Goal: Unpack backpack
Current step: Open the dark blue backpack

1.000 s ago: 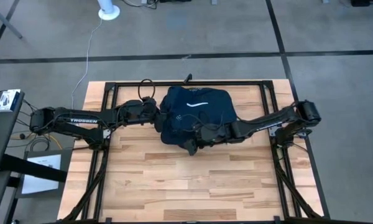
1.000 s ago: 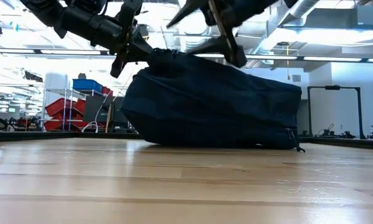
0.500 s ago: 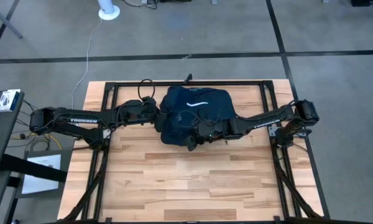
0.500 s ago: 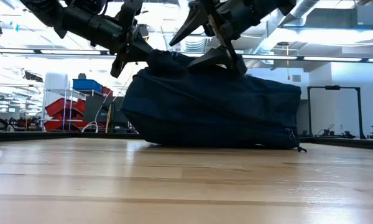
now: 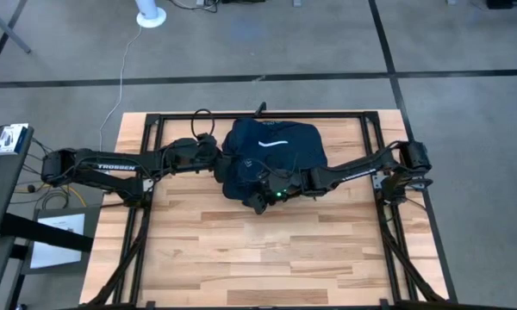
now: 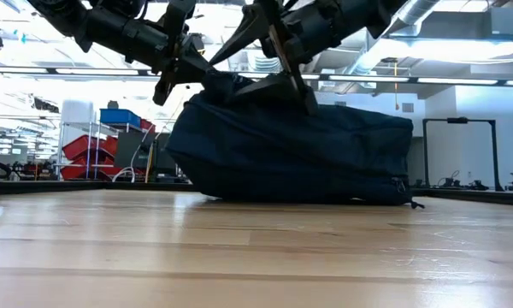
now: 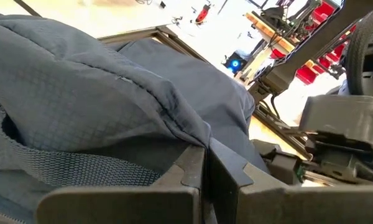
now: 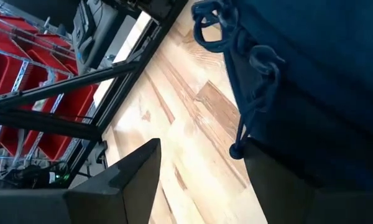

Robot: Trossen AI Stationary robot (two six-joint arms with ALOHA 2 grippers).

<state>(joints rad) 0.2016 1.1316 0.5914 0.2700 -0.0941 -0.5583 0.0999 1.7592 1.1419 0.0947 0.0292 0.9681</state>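
The dark navy backpack (image 5: 274, 153) lies on its side at the table's far middle, white stripe up; the low view shows its bulk (image 6: 308, 150) resting on the wood. My left gripper (image 5: 219, 160) is at its left end, shut on the fabric. My right gripper (image 5: 258, 195) stands open over the backpack's near side, its fingers (image 6: 301, 92) spread above and against the top. In the right wrist view a knotted navy pull cord (image 8: 248, 93) hangs between the open fingers (image 8: 127, 180). My left gripper pinches a raised fold of the backpack's fabric (image 7: 185, 132) at its upper left end, between its two fingers. It comes in nearly level from the table's left. The fold (image 6: 207, 79) is drawn up above the rest of the backpack, which stays on the table. My right gripper has one finger (image 8: 280, 180) close against the backpack's near side; I cannot tell whether it touches.
A black metal frame (image 5: 155, 116) runs around the wooden table. The near half of the tabletop (image 5: 258, 258) is bare wood. A webbing strap (image 7: 81, 165) lies under the pinched fold. Shelves with red bins (image 6: 85, 150) stand in the room behind.
My right gripper has gone toward the table's left and down, along the backpack's near side, and now stands lower over its top. The left gripper has kept its hold and the backpack has stayed in place.
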